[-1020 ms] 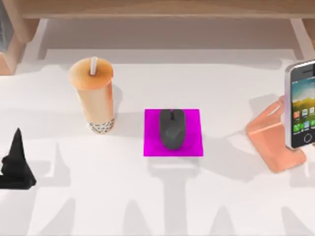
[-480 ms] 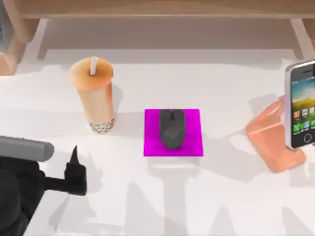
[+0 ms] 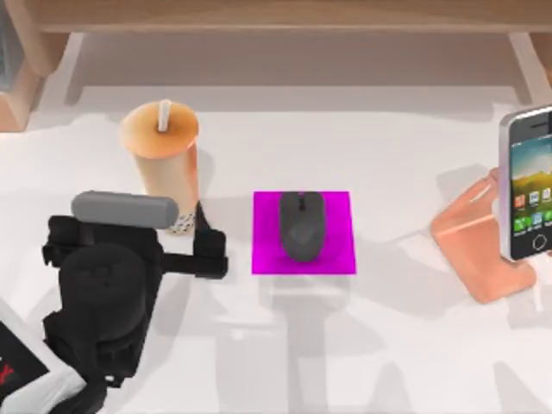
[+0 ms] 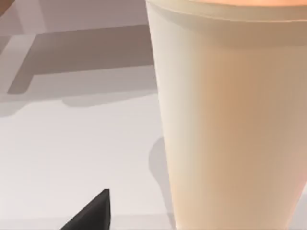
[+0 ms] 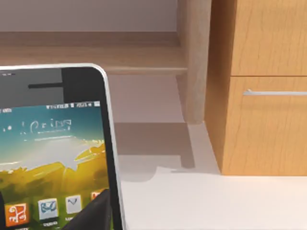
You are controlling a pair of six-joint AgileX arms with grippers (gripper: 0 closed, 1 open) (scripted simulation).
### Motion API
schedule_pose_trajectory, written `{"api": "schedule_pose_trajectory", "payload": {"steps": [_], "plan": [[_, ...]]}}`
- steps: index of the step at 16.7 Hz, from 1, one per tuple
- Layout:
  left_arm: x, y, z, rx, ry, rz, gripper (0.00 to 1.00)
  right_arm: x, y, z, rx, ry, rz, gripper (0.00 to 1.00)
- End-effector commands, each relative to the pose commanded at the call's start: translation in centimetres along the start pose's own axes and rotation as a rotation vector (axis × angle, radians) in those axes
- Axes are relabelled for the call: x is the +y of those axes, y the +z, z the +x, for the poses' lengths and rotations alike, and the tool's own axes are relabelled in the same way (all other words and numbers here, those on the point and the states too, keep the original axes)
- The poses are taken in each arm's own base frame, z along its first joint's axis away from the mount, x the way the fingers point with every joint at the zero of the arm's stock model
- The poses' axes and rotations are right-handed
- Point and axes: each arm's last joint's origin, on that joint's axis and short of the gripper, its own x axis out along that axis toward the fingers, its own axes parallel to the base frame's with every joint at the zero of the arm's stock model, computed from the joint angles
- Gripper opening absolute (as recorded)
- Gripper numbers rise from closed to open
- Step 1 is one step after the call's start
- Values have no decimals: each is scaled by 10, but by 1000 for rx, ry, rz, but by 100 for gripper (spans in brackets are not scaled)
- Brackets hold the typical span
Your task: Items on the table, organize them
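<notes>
Light wood shelf frame [image 3: 276, 15] at far edge, wooden drawer cabinet [image 5: 266, 86] w/ metal handle

Upright cup [image 3: 164, 164], mouse [image 3: 301, 226], raised smartphone [image 3: 528, 183]

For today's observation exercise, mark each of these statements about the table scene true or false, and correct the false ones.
1. The computer mouse sits on a magenta mat. True.
2. The bubble tea cup lies on its side. False: it stands upright, its white straw sticking out of the lid.
3. The left gripper is between the cup and the mat, next to the cup's base. True.
4. The smartphone lies flat in the middle of the table. False: it leans on an orange-pink stand at the top view's right edge.
5. The mouse is white. False: it is dark grey.
</notes>
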Motion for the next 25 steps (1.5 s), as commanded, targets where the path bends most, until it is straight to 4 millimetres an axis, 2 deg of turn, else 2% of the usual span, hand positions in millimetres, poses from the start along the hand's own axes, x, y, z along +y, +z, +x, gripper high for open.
{"api": "schedule_pose_trajectory", "payload": {"steps": [4,11,17,21,25], "plan": [[-11,6,26,-109,48,-67,100,0,0,0,0,0,0,100],[-12,7,30,-121,54,-75,100,0,0,0,0,0,0,100],[-10,10,59,-123,57,-76,100,0,0,0,0,0,0,100],[-10,11,59,-123,57,-76,100,0,0,0,0,0,0,100],[-10,11,59,-123,57,-76,70,0,0,0,0,0,0,100]]}}
